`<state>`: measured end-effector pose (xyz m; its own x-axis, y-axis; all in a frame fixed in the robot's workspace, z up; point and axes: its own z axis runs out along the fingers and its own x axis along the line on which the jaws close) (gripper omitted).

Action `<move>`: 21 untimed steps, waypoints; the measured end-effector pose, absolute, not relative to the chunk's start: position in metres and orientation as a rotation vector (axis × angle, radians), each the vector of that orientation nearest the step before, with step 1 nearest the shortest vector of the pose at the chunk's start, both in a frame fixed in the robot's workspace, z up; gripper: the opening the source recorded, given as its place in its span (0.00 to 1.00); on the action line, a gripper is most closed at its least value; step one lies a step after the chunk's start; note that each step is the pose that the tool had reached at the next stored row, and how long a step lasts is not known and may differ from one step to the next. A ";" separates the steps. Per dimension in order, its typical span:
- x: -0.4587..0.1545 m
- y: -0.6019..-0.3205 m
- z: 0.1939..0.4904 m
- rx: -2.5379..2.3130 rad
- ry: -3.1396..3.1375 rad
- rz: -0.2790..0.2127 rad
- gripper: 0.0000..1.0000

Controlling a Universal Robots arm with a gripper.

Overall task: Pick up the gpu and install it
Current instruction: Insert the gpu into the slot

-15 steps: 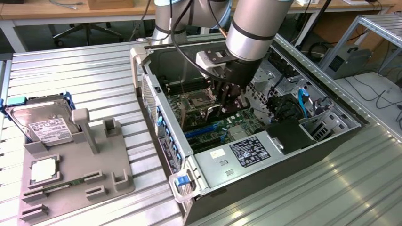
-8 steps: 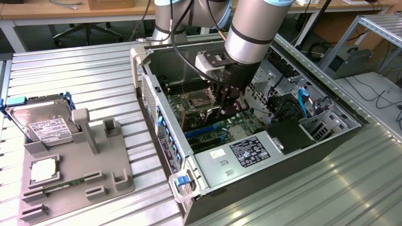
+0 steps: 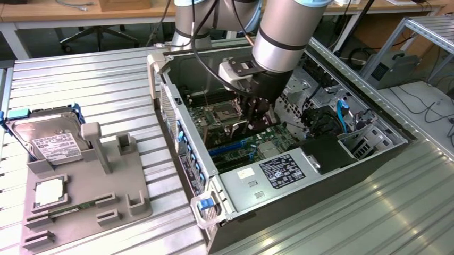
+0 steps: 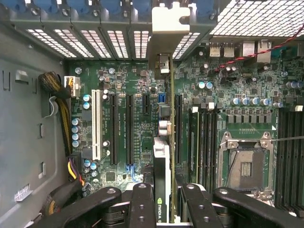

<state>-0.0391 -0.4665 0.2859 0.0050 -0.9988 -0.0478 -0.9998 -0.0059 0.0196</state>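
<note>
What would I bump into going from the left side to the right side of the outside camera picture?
hard drive → grey parts holder → gripper holding the gpu → blue cable → metal frame

gpu point(image 4: 162, 166) | dark thin card, pale bracket | edge-on over motherboard slots | inside case

The gpu point(image 4: 162, 159) edge-on in the pincer point(image 4: 165, 202), over the motherboard point(image 4: 137, 80) and its slots

Clear down through open side of case point(image 3: 319, 207) onto empty slots point(image 4: 129, 128), blocked by cable bundle point(image 4: 54, 90), gpu point(image 4: 161, 156), memory sticks point(image 4: 202, 137).
</note>
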 end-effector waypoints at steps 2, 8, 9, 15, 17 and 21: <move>-0.039 -0.466 0.284 -2.213 2.201 0.075 0.27; -0.041 -0.466 0.277 -2.213 2.201 0.074 0.27; -0.041 -0.466 0.276 -2.213 2.201 0.074 0.27; -0.043 -0.466 0.273 -2.213 2.201 0.074 0.27; -0.044 -0.466 0.272 -2.213 2.201 0.074 0.27; -0.045 -0.466 0.272 -2.213 2.201 0.074 0.27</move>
